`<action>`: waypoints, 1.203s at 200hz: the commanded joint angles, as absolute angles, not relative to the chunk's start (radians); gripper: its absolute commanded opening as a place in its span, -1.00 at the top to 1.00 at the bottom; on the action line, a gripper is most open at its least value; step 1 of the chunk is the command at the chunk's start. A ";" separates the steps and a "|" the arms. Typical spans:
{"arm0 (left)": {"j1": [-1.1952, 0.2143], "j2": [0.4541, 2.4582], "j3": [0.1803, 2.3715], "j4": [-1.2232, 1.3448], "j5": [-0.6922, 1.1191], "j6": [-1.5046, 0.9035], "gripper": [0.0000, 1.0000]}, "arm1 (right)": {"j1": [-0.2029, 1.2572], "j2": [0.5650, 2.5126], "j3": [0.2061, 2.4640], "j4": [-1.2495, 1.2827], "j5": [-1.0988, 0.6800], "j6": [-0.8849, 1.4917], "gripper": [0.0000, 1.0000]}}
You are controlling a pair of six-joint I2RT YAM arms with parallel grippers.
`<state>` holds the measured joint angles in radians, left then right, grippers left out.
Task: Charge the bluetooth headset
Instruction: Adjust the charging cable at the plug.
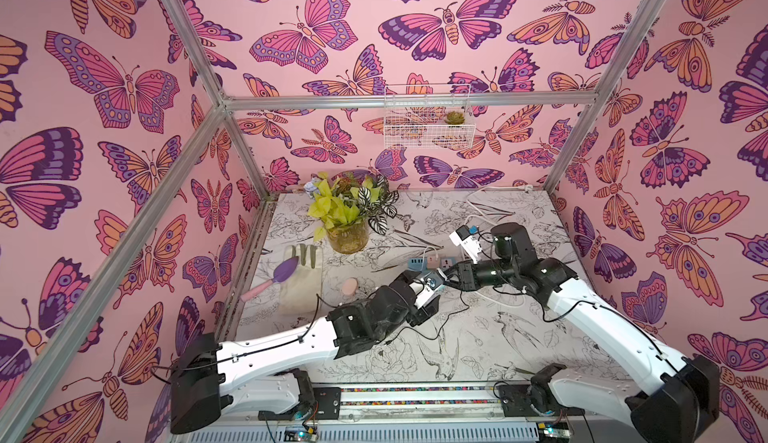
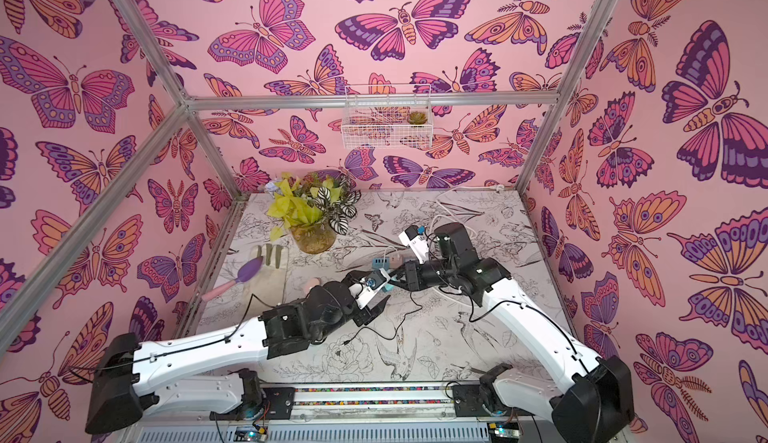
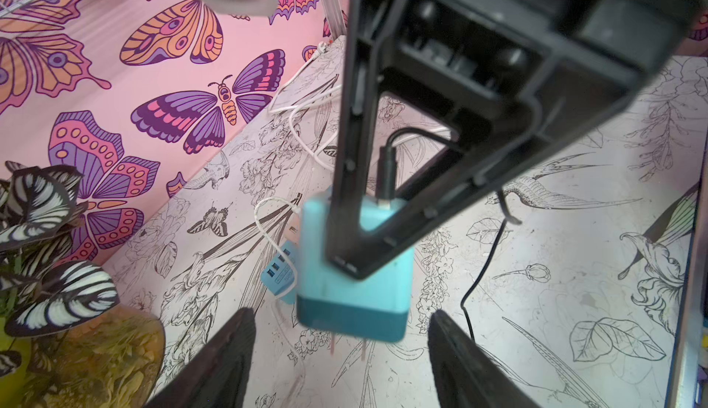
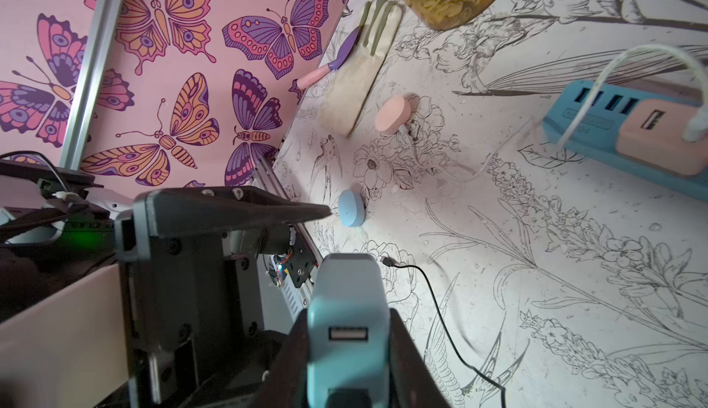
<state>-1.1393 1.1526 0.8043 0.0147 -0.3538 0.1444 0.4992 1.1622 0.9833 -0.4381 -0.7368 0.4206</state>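
One table (image 1: 478, 337) with a black-and-white print of birds and flowers carries everything. Two white-and-black arms reach in from the near edge, the left arm (image 1: 282, 349) and the right arm (image 1: 602, 320), and their tips meet just in front of the power strip.

At the back left stands one glass vase (image 1: 347, 237) of yellow-green and striped leaves. One white wire basket (image 1: 428, 129) hangs on the rear wall with one small succulent (image 1: 455, 117) inside. One cream fabric glove (image 1: 301, 278) lies flat near the left wall, and one trowel with a purple blade and a pink handle (image 1: 274, 278) rests across its left edge.

One blue power strip (image 4: 582, 126) with a row of USB ports lies mid-table.

There are two adapters. The pink adapter (image 4: 651, 138) sits plugged into the strip. The teal cube adapter (image 3: 352, 302) is clamped between the fingers of the right gripper (image 4: 348, 318), clear of the table, with two prongs showing at its darker end. The left gripper (image 3: 341, 312) is spread wide on either side of this cube, touching nothing.

There are two oval cases. The pink oval case (image 4: 391, 115) lies near the glove. The pale blue oval headset case (image 4: 351, 209) lies on the table beside the left arm, apart from every cable.

Of the two thin cables, the white cable (image 4: 628, 52) loops out of the pink adapter. The black cable (image 4: 440, 310) has one plug (image 3: 387, 168) in the teal cube, and its free end (image 4: 387, 260) lies on the table near the blue case. One thicker white cord (image 1: 478, 208) is coiled at the back.
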 commanded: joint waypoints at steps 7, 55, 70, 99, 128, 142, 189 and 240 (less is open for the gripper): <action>-1.143 1.092 0.777 -0.072 -0.413 0.035 -0.44 | 0.490 1.134 0.987 -0.426 -0.693 0.444 0.87; -1.143 1.023 0.762 -0.274 -0.462 -0.329 -0.33 | 0.485 1.128 0.958 -0.386 -0.654 0.466 0.87; -1.143 1.007 0.755 -0.338 -0.456 -0.449 -0.31 | 0.485 1.122 0.947 -0.372 -0.651 0.473 0.87; -1.143 1.008 0.756 -0.467 -0.437 -0.758 -0.30 | 0.485 1.106 0.926 -0.340 -0.621 0.491 0.87; -1.143 1.030 0.694 -0.488 -0.363 -1.100 -0.29 | 0.485 1.095 0.904 -0.308 -0.612 0.515 0.87; -1.143 1.044 0.650 -0.467 -0.325 -1.255 -0.30 | 0.485 1.091 0.895 -0.294 -0.606 0.522 0.87; -1.130 1.045 0.554 -0.349 -0.312 -1.464 -0.39 | 0.485 1.086 0.873 -0.262 -0.598 0.544 0.87; -1.089 1.201 0.576 -0.197 -0.124 -1.489 -0.43 | 0.485 1.094 0.874 -0.250 -0.583 0.545 0.87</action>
